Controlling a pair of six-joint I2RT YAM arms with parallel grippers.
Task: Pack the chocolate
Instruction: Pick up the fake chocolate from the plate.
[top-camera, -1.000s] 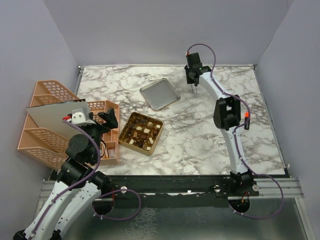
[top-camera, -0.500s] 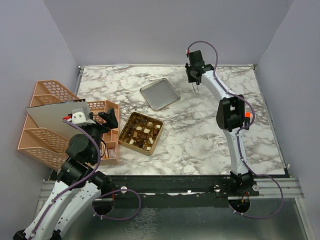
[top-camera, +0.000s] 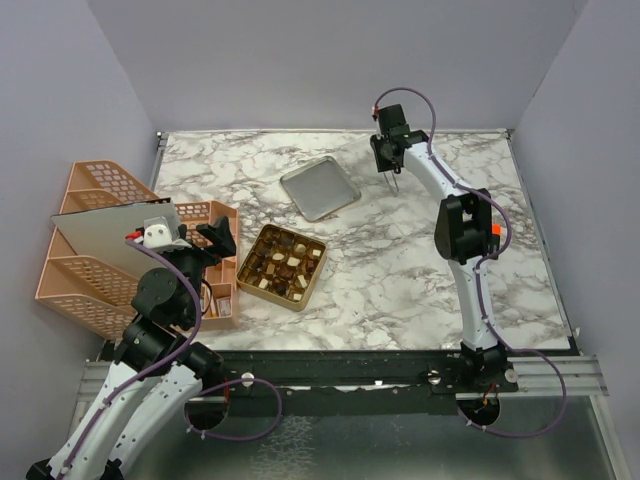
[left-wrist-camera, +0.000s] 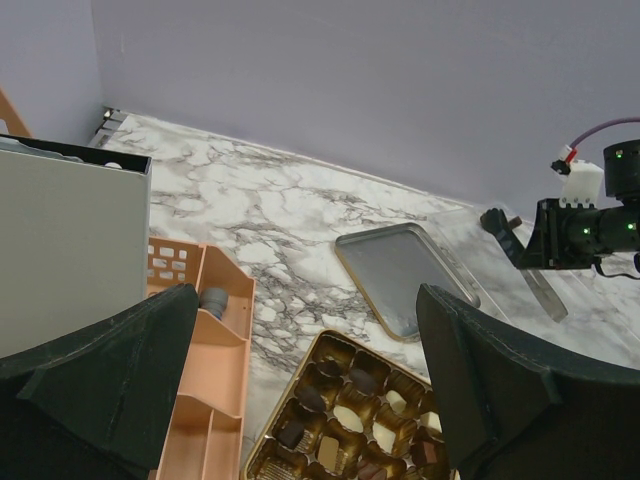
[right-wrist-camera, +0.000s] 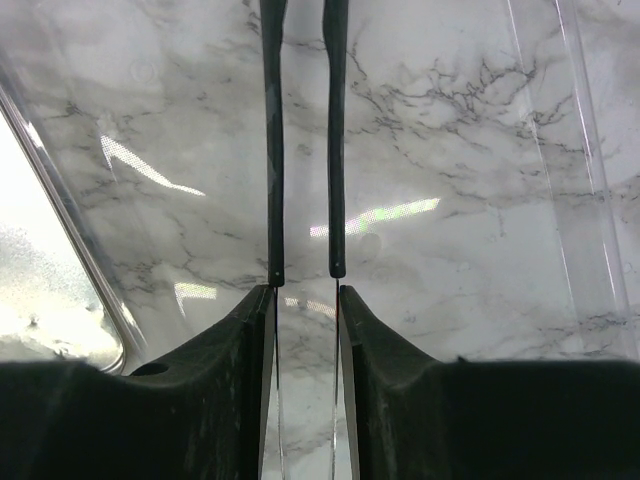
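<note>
The chocolate (top-camera: 284, 262) (left-wrist-camera: 362, 380), dark, light brown and cream pieces, sits in the cups of a golden grid tray (top-camera: 246, 270) (left-wrist-camera: 290, 385) left of the table's middle. My left gripper (top-camera: 215, 236) (left-wrist-camera: 305, 296) hangs open just left of the tray and holds nothing. At the far back my right gripper (top-camera: 390, 158) (right-wrist-camera: 305, 290) is shut on thin metal tongs (top-camera: 394, 180) (right-wrist-camera: 273, 150) with black tips. The tongs point up, away from the marble, and there is nothing between their tips.
A silvery square lid (top-camera: 320, 188) (left-wrist-camera: 400, 268) lies inside-up behind the tray. A clear plastic sheet (right-wrist-camera: 460, 150) lies under the tongs. A peach desk organiser (top-camera: 215, 262) (left-wrist-camera: 205, 370) and file racks (top-camera: 95, 190) stand at the left with a grey board (left-wrist-camera: 65, 250).
My right arm has swung slightly to the right at the back of the table, taking the tongs with it. The left arm and the tray have not moved.
</note>
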